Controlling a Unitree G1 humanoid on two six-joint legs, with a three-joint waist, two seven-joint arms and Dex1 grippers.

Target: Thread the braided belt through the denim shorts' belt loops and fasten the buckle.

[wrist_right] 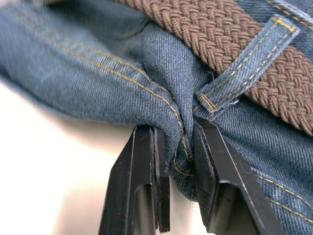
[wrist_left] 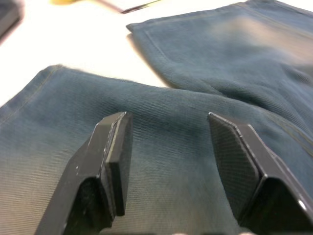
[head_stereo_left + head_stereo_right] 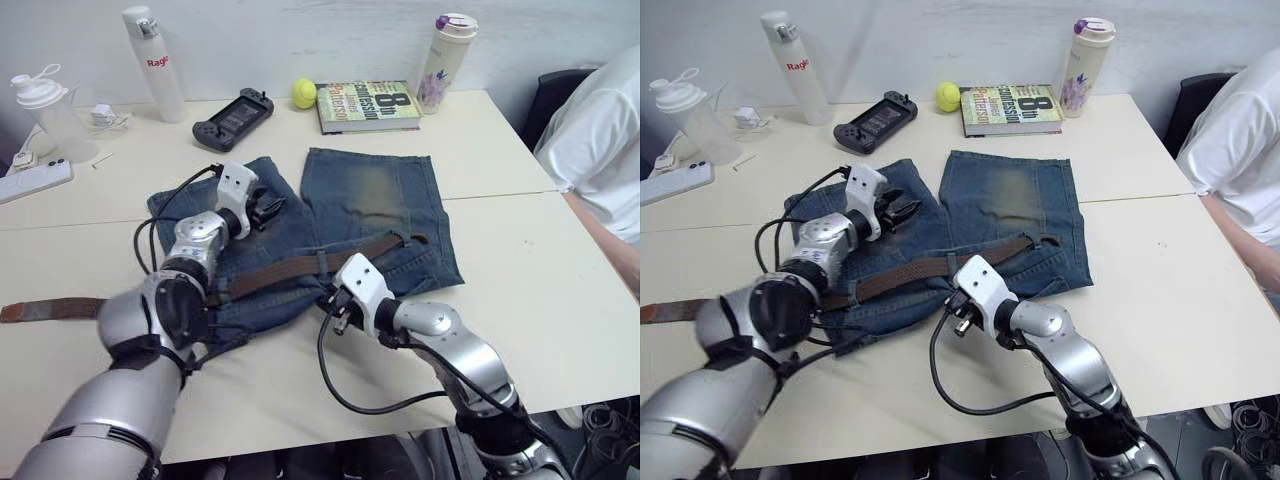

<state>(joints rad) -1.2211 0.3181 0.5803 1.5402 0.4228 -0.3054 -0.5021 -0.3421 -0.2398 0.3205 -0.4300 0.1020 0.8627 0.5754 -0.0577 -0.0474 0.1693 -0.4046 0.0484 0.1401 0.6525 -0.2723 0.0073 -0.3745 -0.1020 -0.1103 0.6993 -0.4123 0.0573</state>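
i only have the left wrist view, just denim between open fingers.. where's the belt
Observer: The braided belt lies across the waistband of the denim shorts, nearer the robot than the left gripper, which is over a leg of the shorts.
Operator: is it in any loop yet
Observer: Yes, the right wrist view shows it passing under a belt loop.
Operator: what's the right arm doing
Observer: The right gripper is shut on a fold of the waistband just beside that loop.
Operator: where's the belt's free end
Observer: One end trails off the shorts across the table to the robot's left; I cannot make out the buckle.
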